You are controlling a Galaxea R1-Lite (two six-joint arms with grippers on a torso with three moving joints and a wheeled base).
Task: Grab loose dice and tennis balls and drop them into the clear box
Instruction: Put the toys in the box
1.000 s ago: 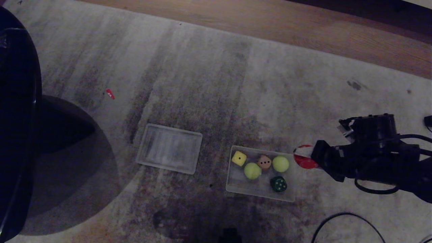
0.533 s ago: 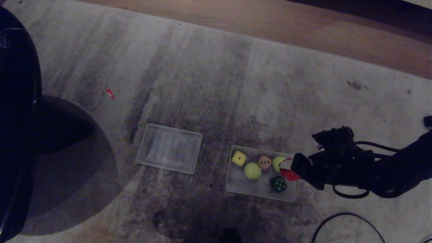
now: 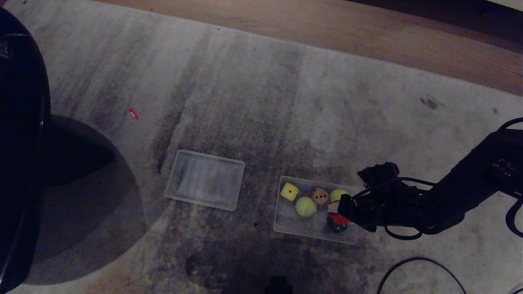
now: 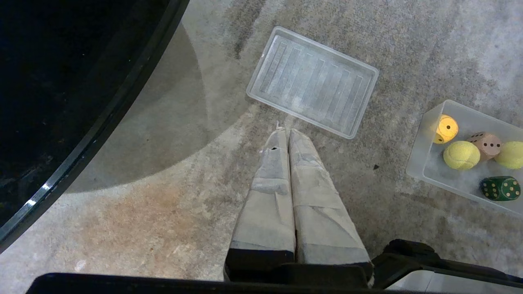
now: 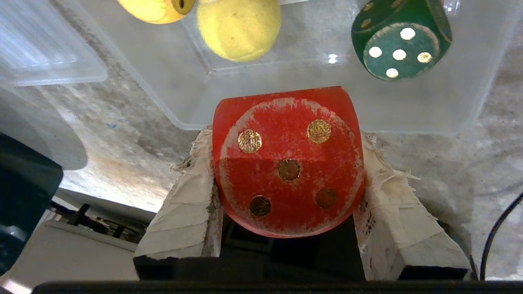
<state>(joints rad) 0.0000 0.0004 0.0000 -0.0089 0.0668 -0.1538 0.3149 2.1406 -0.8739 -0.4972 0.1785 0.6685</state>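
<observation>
The clear box (image 3: 288, 222) lies on the grey carpet and holds a yellow die (image 3: 289, 191), a beige die (image 3: 320, 196), a dark green die (image 3: 336, 227) and two tennis balls (image 3: 305, 206) (image 3: 337, 193). My right gripper (image 3: 337, 213) hangs over the box's right end, shut on a red die (image 5: 288, 159) whose five-pip face is toward the wrist camera. Beyond it in the right wrist view are the green die (image 5: 400, 38), a tennis ball (image 5: 239, 26) and the box floor (image 5: 310, 61). My left gripper (image 4: 284, 132) is shut and empty, parked above the carpet near the lid.
The flat ribbed lid (image 3: 205, 179) lies left of the box. A large dark rounded object (image 3: 20, 143) fills the left edge. A small red scrap (image 3: 133, 113) lies on the carpet. Wooden floor (image 3: 367, 32) runs along the back, and a black cable (image 3: 416, 263) lies front right.
My right arm has swung left with the red die, from beside the box's right end to over its right part. The things in the box have not moved.
</observation>
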